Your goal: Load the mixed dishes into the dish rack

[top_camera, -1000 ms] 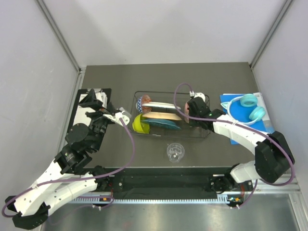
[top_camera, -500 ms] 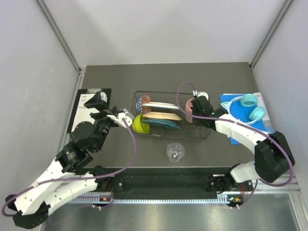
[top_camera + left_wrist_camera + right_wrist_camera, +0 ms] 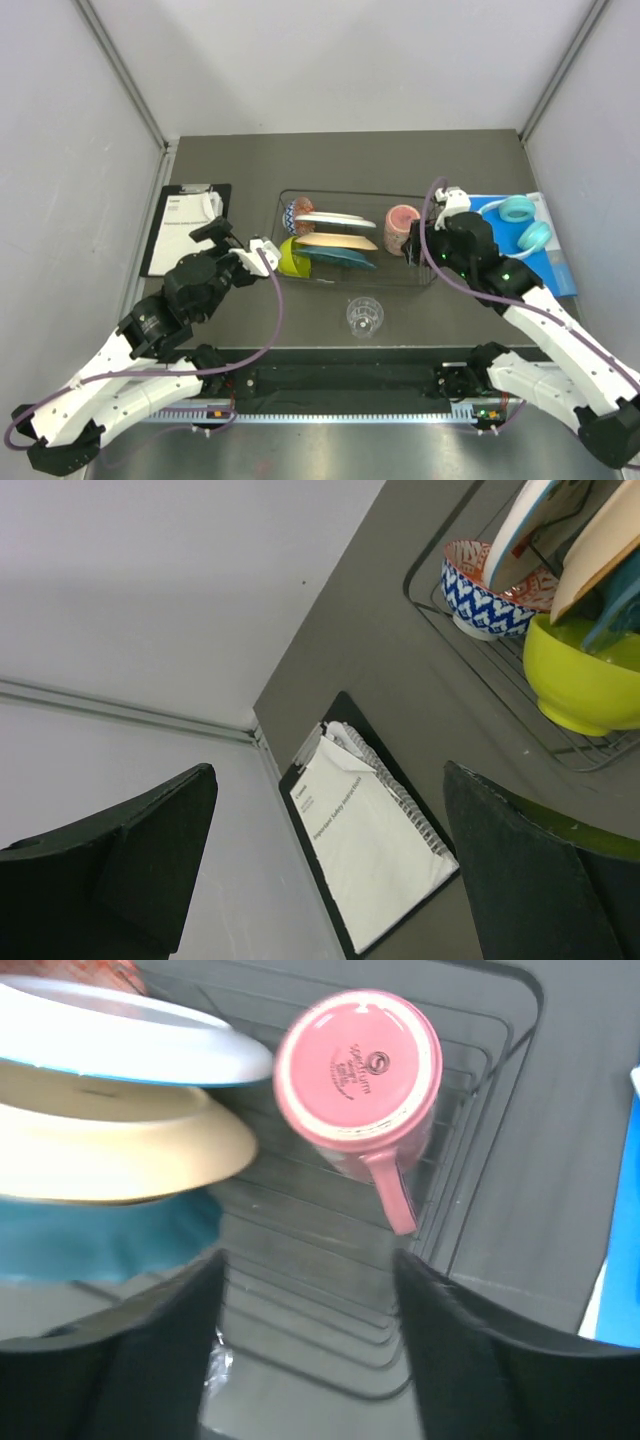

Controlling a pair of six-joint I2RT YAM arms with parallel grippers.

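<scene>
While the glass [image 3: 364, 316] stands alone on the surface [image 3: 250, 160] at lower centre, the rack [image 3: 405, 272] in mid-frame holds the other dishes. The mug [image 3: 357, 1070] sits upside down at its right end. The white plate [image 3: 330, 219], peach plate [image 3: 335, 241] and teal plate [image 3: 340, 259] stand on edge in the middle. The lime bowl [image 3: 290, 258] and patterned bowl [image 3: 297, 211] are at the left end. The right hand [image 3: 307, 1260] hovers just beside the mug, fingers apart and empty. The left hand [image 3: 328, 770], spread wide and empty, is left of the rack, near the clipboard [image 3: 185, 228]. Headphones [image 3: 520, 225] lie at far right.
</scene>
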